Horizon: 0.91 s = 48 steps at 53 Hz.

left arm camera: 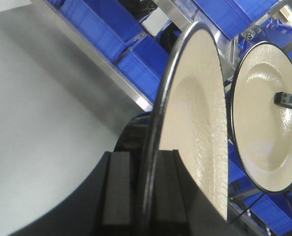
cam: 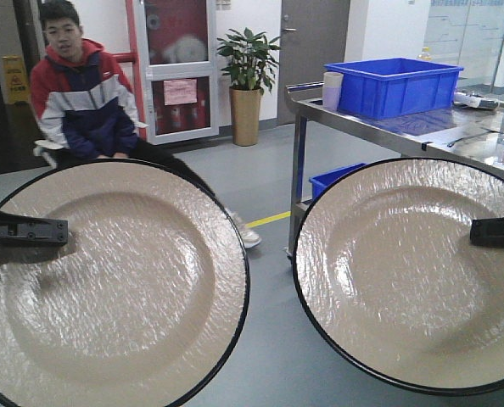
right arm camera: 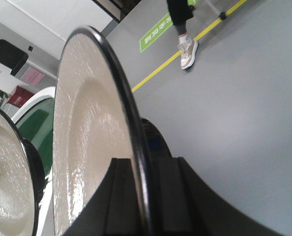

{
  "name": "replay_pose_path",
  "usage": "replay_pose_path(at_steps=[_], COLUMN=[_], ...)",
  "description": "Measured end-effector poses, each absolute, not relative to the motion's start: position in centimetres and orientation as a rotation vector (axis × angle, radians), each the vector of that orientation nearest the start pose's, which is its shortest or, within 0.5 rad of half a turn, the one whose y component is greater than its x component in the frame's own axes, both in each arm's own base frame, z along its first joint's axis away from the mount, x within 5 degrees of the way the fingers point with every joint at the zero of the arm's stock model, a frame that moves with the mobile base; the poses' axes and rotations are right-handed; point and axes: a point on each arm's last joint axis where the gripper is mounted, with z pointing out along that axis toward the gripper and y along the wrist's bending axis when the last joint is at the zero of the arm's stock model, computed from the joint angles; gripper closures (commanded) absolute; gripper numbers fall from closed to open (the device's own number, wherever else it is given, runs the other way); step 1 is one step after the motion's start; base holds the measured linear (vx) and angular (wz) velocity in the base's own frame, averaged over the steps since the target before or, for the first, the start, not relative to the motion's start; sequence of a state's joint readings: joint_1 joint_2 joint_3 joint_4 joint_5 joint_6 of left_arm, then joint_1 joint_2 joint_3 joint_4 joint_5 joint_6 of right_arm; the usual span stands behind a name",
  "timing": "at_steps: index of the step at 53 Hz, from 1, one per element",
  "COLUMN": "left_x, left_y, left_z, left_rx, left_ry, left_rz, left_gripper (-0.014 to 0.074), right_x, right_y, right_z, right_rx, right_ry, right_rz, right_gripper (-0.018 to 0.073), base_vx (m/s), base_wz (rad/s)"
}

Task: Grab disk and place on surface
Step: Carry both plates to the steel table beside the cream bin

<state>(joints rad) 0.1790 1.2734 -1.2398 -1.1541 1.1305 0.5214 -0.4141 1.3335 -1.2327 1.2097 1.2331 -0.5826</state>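
Front view, left side: the left gripper (cam: 53, 231) is pinching the rim of the left disk (cam: 125, 288), a cream plate with a black edge, and is holding it up with its face to the camera.
Front view, right side: the right gripper (cam: 485, 231) is clamping the right disk (cam: 405, 271) at its outer rim in the same way. The two disks are hanging side by side, apart.
Front view, background: a seated man (cam: 82, 93) is looking on, and a blue crate (cam: 396, 85) is sitting on a steel table (cam: 311, 106).
Left wrist view: the left gripper (left arm camera: 145, 162) is closing its two black fingers (left arm camera: 119, 191) on either side of the left disk's (left arm camera: 195, 113) rim, seen edge-on. The right disk (left arm camera: 264, 123) is showing beyond it.
Right wrist view: the right gripper (right arm camera: 143, 169) is squeezing the right disk (right arm camera: 87, 137) between its pads. A green belt (right arm camera: 35, 123) is showing behind it, and the left disk (right arm camera: 6, 182) is at the frame's left edge.
Step in hand: by my reading, both grabs are done and the arms are carrying the disks in the air.
Surface: no view is showing it, so I cannot tell how near it is.
Next move: each arm is going to need to tip its disk flat, lower it onto the surface, and only then let go. Both disks are being held by the rim alone, so swinging could loosen them.
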Motion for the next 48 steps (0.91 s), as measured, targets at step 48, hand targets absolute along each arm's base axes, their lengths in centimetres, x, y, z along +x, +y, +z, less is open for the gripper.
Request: replay_pose_path(at_steps=[48], left_x=[25.33], left_y=[-3.07], left_z=[40.85], left_rx=[0.090], left_ry=[2.094], left_rz=[-1.107], left_gripper=[0.0604], right_x=[26.29], right_y=[-2.78], right_z=[39.44], right_rx=[0.077], right_ry=[2.083], right_rz=[1.091], right_gripper=[0.0568], base_vx=[0.46], base_wz=[-0.15])
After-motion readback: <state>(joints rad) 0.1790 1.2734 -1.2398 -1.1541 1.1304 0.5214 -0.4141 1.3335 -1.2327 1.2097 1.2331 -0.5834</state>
